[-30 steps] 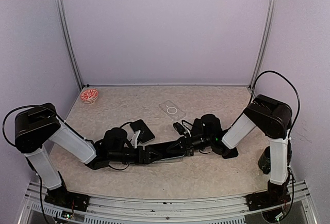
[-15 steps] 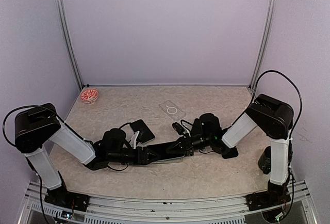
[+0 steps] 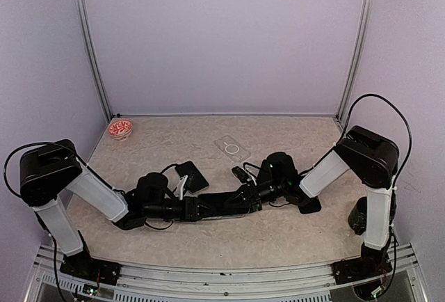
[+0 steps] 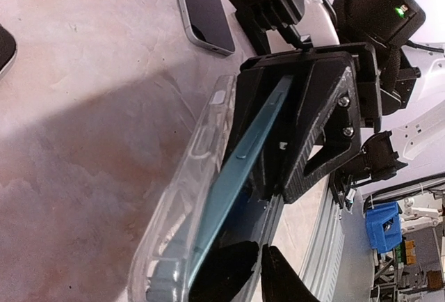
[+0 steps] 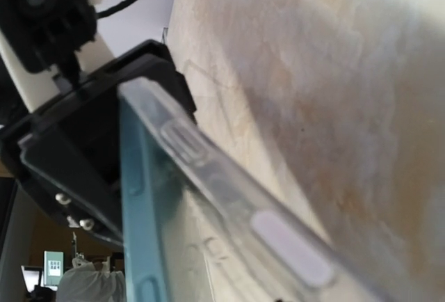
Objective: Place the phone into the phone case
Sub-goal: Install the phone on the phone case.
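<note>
A teal-edged phone (image 4: 245, 166) lies tilted in a clear phone case (image 4: 182, 208), held low over the table between the two arms. My left gripper (image 4: 264, 260) has its dark fingers nearly together at the near end, with the case's side wall pinched between them. My right gripper (image 4: 281, 117) straddles the far end, its jaws slightly apart around phone and case. The right wrist view shows the phone's edge (image 5: 135, 197) rising out of the case (image 5: 229, 191), and that gripper's own fingers are out of frame. From the top, the left gripper (image 3: 201, 208) and right gripper (image 3: 245, 197) meet at mid-table.
A second dark phone (image 3: 191, 176) lies flat just behind the left arm. Another clear case (image 3: 233, 149) lies further back, and a small red bowl (image 3: 120, 129) stands at the back left corner. Walls enclose the table on three sides.
The left jaws have narrowed onto the near end of the case. The right jaws have loosened from shut to slightly apart. Both arms have hardly shifted.
</note>
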You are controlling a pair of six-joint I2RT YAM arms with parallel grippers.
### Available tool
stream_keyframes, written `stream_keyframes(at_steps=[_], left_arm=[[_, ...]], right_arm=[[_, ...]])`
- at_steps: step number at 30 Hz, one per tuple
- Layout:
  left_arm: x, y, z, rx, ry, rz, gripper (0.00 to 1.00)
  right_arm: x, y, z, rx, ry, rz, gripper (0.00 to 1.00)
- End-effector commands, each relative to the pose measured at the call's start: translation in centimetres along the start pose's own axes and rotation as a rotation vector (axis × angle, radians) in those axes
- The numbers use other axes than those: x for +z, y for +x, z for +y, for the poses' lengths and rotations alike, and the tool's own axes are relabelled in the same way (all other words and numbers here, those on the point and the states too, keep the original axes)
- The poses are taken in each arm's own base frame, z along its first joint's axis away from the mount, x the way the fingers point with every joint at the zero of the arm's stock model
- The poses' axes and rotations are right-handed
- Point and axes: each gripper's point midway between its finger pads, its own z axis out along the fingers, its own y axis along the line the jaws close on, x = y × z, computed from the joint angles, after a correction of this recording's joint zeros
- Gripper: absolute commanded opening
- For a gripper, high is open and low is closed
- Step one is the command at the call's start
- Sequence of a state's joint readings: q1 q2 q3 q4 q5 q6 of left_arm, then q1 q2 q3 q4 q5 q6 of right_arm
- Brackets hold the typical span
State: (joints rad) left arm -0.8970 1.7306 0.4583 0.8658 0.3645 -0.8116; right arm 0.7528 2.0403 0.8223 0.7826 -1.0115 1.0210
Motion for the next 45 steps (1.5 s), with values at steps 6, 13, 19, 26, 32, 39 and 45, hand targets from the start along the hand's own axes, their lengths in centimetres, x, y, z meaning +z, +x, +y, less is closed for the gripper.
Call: stream_keyframes(at_steps=[6,13,19,26,32,39,45], left_arm=[[-0.9,-3.5,-7.1,0.132,0.252,-0.112,0.24],[-0.9,-3.4,-7.0,0.131,0.251,-0.109,0.18],[-1.3,-3.7,-6.9,0.134,0.238,-0.118,0.08],[-2.2,-4.5,-6.9,0.154,0.211,-0.143,0.0],[-3.1,-5.4,-7.4,0.186,0.186,-0.169,0.0],[-4.0,-6.0,-7.3,0.208,0.145,-0.194,0.0],[-4.5,-6.2,-7.4,0.229,0.13,-0.205,0.0]], right_arm=[[1.2,-0.1,1.9,-0.056,0.017,0.022,0.36],[1.2,-0.2,1.9,-0.06,0.031,0.03,0.38],[0.7,-0.3,1.7,-0.06,0.062,0.038,0.4],[-0.5,-0.7,1.7,-0.075,0.117,0.041,0.46],[-2.0,-1.2,2.3,-0.097,0.154,0.025,0.5],[-3.3,-1.3,2.7,-0.126,0.2,0.013,0.52],[-4.1,-1.1,2.7,-0.135,0.221,0.01,0.53]])
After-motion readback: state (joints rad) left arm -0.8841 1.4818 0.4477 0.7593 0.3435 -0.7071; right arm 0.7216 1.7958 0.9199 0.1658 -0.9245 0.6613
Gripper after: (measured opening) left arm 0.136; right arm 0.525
